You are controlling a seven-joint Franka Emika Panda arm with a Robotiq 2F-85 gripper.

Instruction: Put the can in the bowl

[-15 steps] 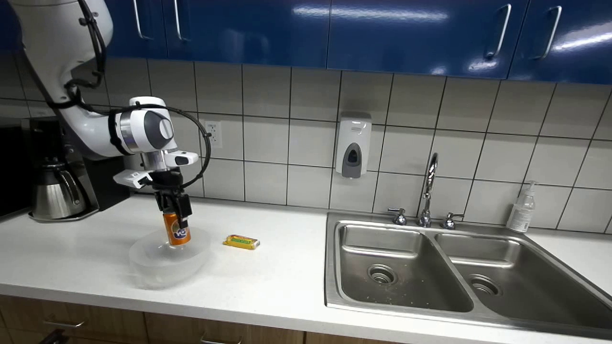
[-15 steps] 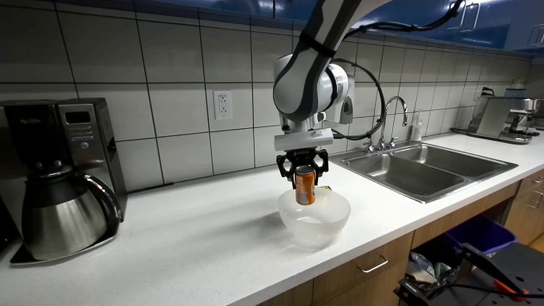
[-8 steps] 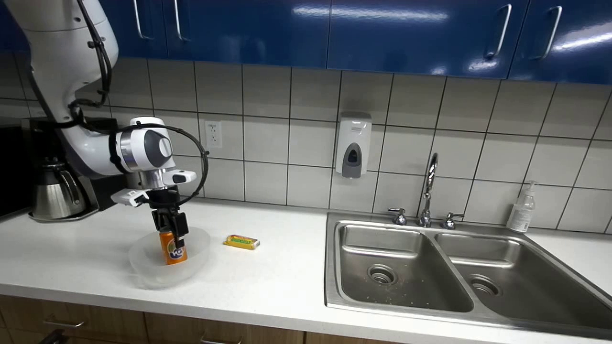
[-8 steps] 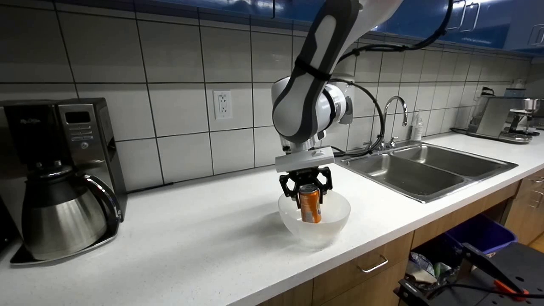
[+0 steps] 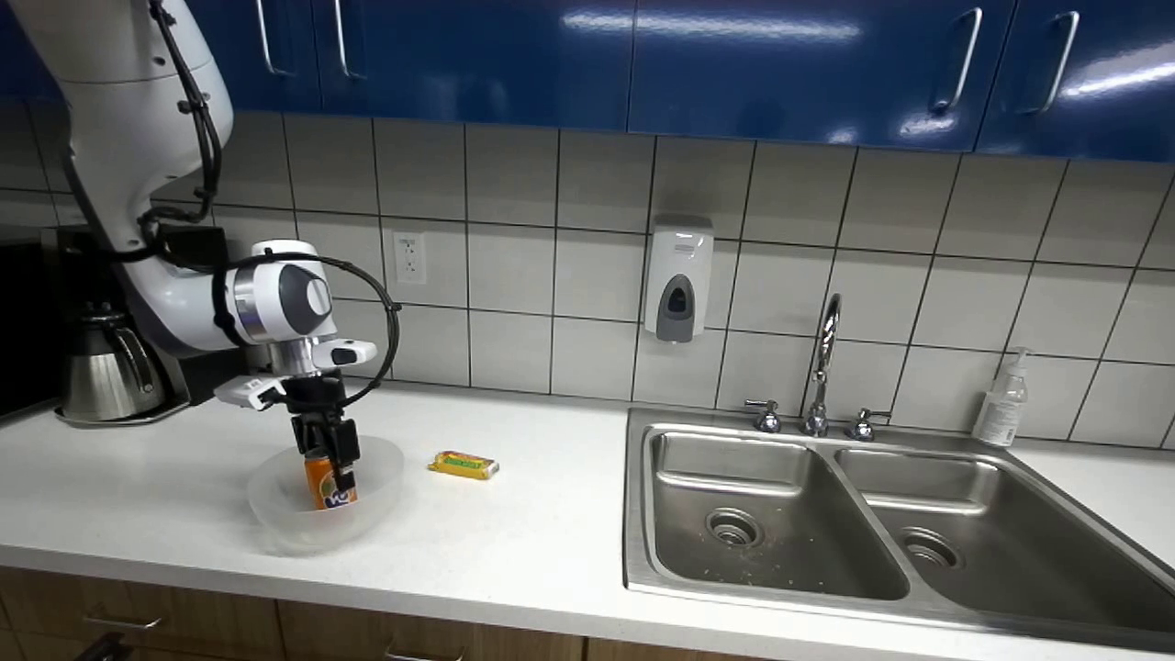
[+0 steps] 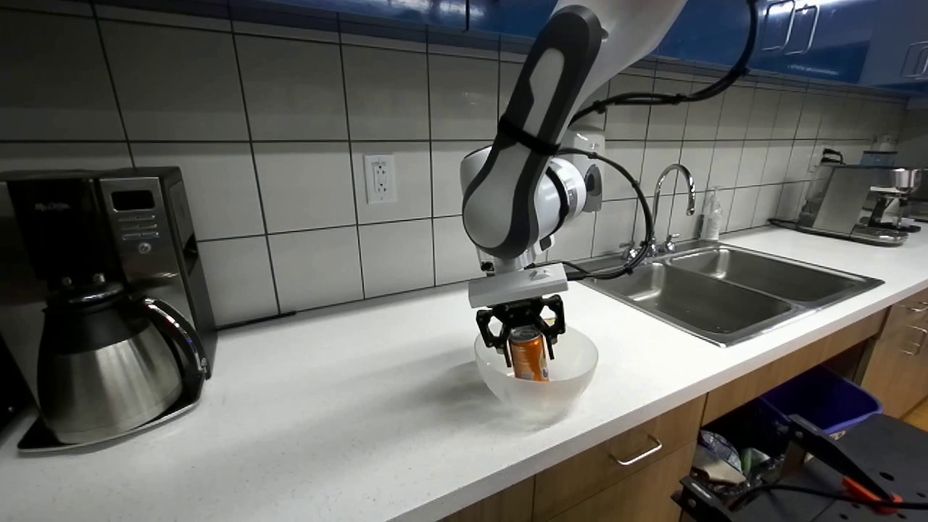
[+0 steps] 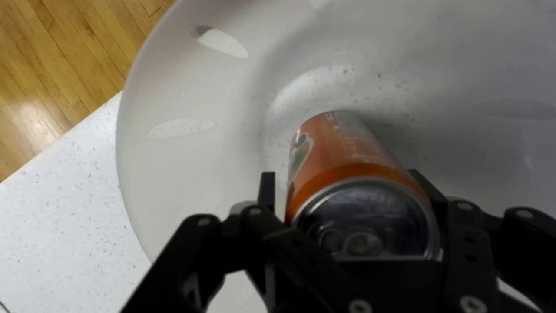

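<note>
The orange can [image 5: 323, 479] stands slightly tilted inside the translucent bowl [image 5: 294, 532]. In an exterior view the can [image 6: 528, 357] shows above the front wall of the bowl [image 6: 536, 400]. In the wrist view the can [image 7: 334, 143] has its metallic top toward me, and its lower end is at the floor of the bowl [image 7: 182, 174]. My gripper [image 6: 530, 360] points down into the bowl with one finger on each side of the can. In the wrist view the gripper [image 7: 341, 174] is open, with a gap between its left finger and the can. The right finger is close against the can.
A yellow packet [image 5: 464, 464] lies on the counter [image 5: 532, 523] beside the bowl. A coffee maker with a steel carafe [image 6: 109, 370] stands on the counter. A double steel sink [image 6: 725, 290] with a faucet [image 6: 656, 210] is farther along. The counter's front edge is near the bowl.
My gripper and the can have come down from above the rim into the bowl. Most of the lowering came in the first half second. The fingers have since spread slightly from the can.
</note>
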